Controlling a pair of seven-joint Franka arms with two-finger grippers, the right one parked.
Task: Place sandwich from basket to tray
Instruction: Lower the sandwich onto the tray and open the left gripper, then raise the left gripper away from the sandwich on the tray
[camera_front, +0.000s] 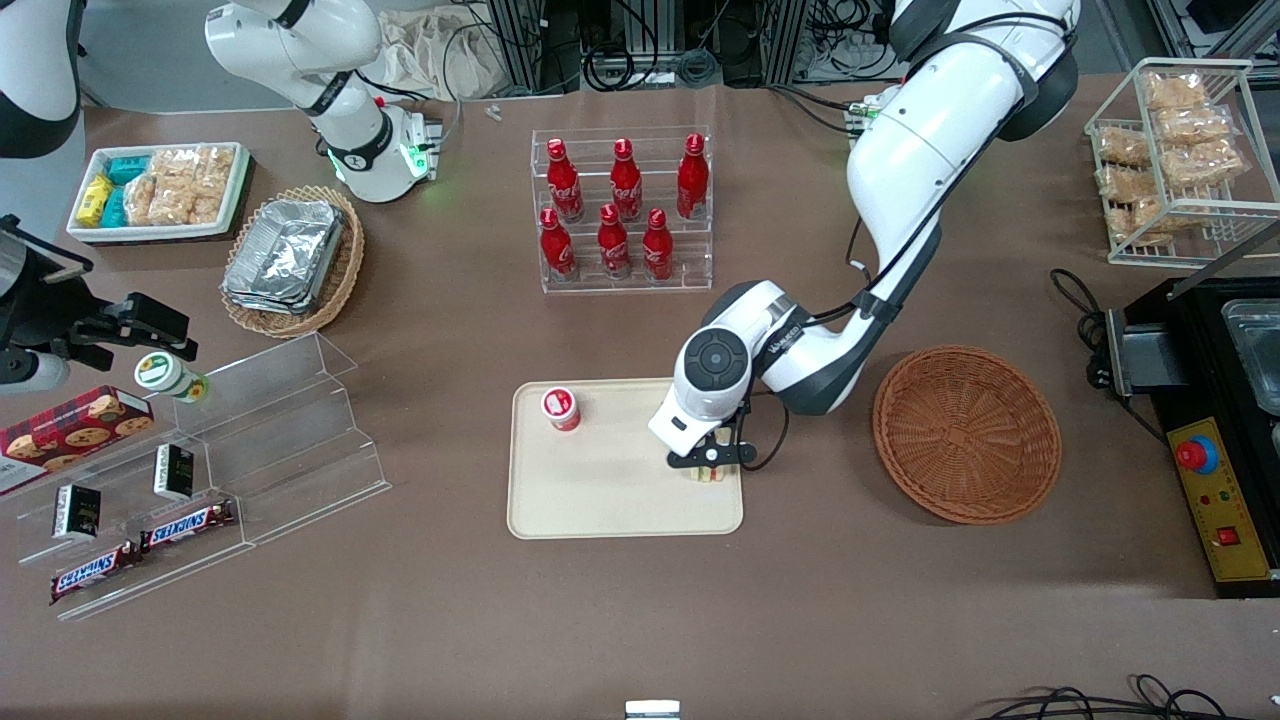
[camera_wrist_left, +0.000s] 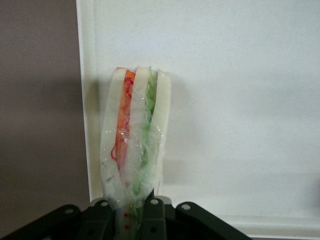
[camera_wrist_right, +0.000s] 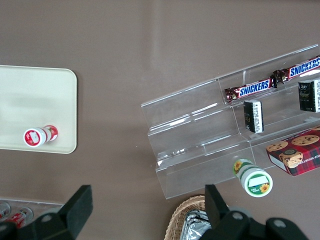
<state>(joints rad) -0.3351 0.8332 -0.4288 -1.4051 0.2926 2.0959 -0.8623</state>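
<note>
We find the basket (camera_front: 966, 434) empty. The gripper (camera_front: 708, 462) hangs over the tray (camera_front: 600, 500) near its edge, fingers clamped on the wrapped sandwich (camera_wrist_left: 134, 135). Only release and withdrawal seem left.

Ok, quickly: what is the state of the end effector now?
Left end effector: closed on the sandwich, over the tray, near its edge.

This looks like a robotics lab arranged as a small shop. White robot arms (camera_front: 900, 180) are mounted at a brown table (camera_front: 640, 620). Black cables (camera_front: 620, 50) and metal frames stand at its edge, and a control box (camera_front: 1215, 500) carries a red button, probably an emergency stop. Red bottles (camera_front: 620, 205) fill a clear display rack.
</note>
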